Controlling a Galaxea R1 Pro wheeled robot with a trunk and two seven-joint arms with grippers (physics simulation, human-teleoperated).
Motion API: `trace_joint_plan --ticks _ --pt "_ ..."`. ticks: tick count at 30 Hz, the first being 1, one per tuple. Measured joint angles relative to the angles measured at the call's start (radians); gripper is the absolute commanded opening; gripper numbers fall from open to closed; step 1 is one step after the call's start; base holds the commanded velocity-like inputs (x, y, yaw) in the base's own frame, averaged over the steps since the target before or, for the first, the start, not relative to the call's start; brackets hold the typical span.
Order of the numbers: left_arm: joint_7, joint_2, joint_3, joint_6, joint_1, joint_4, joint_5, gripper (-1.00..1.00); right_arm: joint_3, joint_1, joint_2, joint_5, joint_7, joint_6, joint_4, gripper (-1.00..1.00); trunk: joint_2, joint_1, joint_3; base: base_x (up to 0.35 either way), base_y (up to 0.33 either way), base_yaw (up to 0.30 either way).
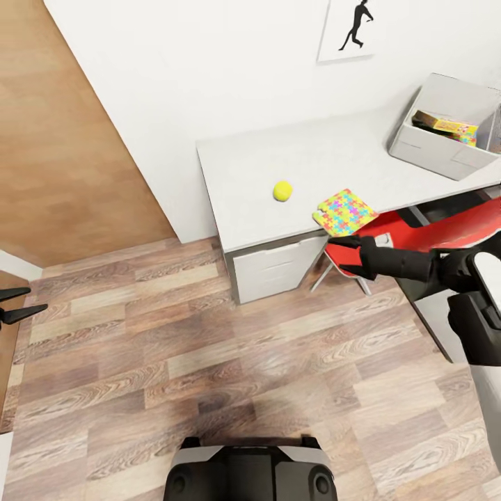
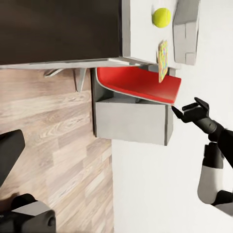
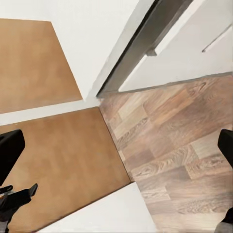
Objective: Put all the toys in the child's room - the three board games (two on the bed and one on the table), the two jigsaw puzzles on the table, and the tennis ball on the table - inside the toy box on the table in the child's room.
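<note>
Two loose toys lie on the table (image 1: 362, 149): a jigsaw puzzle (image 1: 345, 212) and the tennis ball (image 1: 282, 191).

Right gripper (image 1: 346, 243): extended just below the table's front edge, over the red chair (image 1: 417, 233). Fingers apart, holding nothing. In the right wrist view its dark fingers frame the wood floor (image 3: 165, 145), with no toy between them.

Puzzle: sits just ahead of and above the right gripper, one corner overhanging the table edge. Thin, stiff, light panel by the look of it; judged hard to pinch flat off the top. Best hold is likely the overhanging corner, one finger under and one over. The glossy face may slide.

Ball: beyond the puzzle, farther from the right gripper, apart from it on bare tabletop. Light and fuzzy, so it should grip well, but it will roll if nudged. Take it across the middle.

Toy box (image 1: 445, 125): well off to the gripper's outer side at the far table end, one colourful board game (image 1: 449, 126) already inside.

Left gripper (image 1: 17, 306): far off over the floor, fingers apart, empty.
</note>
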Motion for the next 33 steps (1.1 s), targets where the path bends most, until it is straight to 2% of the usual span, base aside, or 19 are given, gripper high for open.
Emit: trace_joint_plan --ticks 1,6,9,13,15,17,20,24,26,28,29,30,31,33 --pt "0.0 0.0 0.0 -0.001 0.0 0.006 -0.004 1.0 -0.001 0.037 0.0 -0.001 0.013 0.0 -0.023 1.0 0.0 0.0 0.002 0.0 0.0 0.0" --pt "0.0 -0.002 -0.001 -0.001 0.0 0.015 -0.011 1.0 -0.004 0.143 -0.001 -0.002 0.09 0.0 -0.077 1.0 0.0 0.0 0.01 0.0 0.0 0.0" --pt "0.0 -0.003 -0.001 -0.001 0.0 0.016 -0.012 1.0 -0.003 0.19 0.0 -0.002 0.108 0.0 -0.097 1.0 0.0 0.0 0.015 0.0 0.0 0.0" --pt "0.0 -0.01 -0.002 -0.002 0.001 0.028 -0.014 1.0 -0.003 0.295 0.005 -0.002 0.117 0.0 -0.113 1.0 0.0 0.0 0.021 0.0 0.0 0.0" --pt "0.0 -0.018 -0.002 -0.008 0.001 0.051 -0.026 1.0 -0.001 0.345 0.008 -0.001 0.119 0.0 -0.118 1.0 0.0 0.0 0.025 0.0 0.0 0.0" --pt "0.0 -0.025 -0.003 -0.029 0.002 0.086 -0.059 1.0 0.002 0.398 0.011 0.008 0.12 0.0 -0.121 1.0 0.0 0.0 0.028 0.0 0.0 0.0" --pt "0.0 -0.036 -0.003 -0.064 0.002 0.116 -0.093 1.0 0.003 0.44 0.012 0.014 0.121 0.0 -0.122 1.0 0.0 0.0 0.033 0.0 0.0 0.0" --pt "0.0 -0.086 -0.004 -0.122 0.002 0.166 -0.132 1.0 0.004 0.488 0.013 0.036 0.121 0.0 -0.121 1.0 0.0 0.0 0.039 0.0 0.0 0.0" --pt "0.0 -0.114 -0.004 -0.154 0.002 0.188 -0.173 1.0 0.004 0.502 0.014 0.07 0.122 0.0 -0.12 1.0 0.0 0.0 0.043 0.0 0.0 0.0" --pt "0.0 -0.151 -0.002 -0.191 0.002 0.206 -0.251 1.0 0.005 0.511 0.018 0.133 0.126 0.0 -0.117 1.0 0.0 0.0 0.046 0.0 0.0 0.0" --pt "0.0 -0.16 -0.001 -0.196 0.001 0.208 -0.272 1.0 0.005 0.513 0.02 0.149 0.129 0.0 -0.116 1.0 0.0 0.0 0.047 0.0 0.0 0.0" --pt "0.0 -0.174 0.003 -0.203 0.001 0.211 -0.307 1.0 0.005 0.515 0.028 0.181 0.137 0.0 -0.114 1.0 0.0 0.0 0.049 0.0 0.0 0.0" --pt "0.0 -0.179 0.004 -0.206 0.001 0.211 -0.321 1.0 0.005 0.515 0.035 0.196 0.143 0.0 -0.113 1.0 0.0 0.0 0.051 0.0 0.0 0.0" --pt "0.0 -0.191 0.006 -0.211 0.0 0.212 -0.357 1.0 0.004 0.52 0.065 0.26 0.166 0.0 -0.112 1.0 0.0 0.0 0.054 0.0 0.0 0.0"
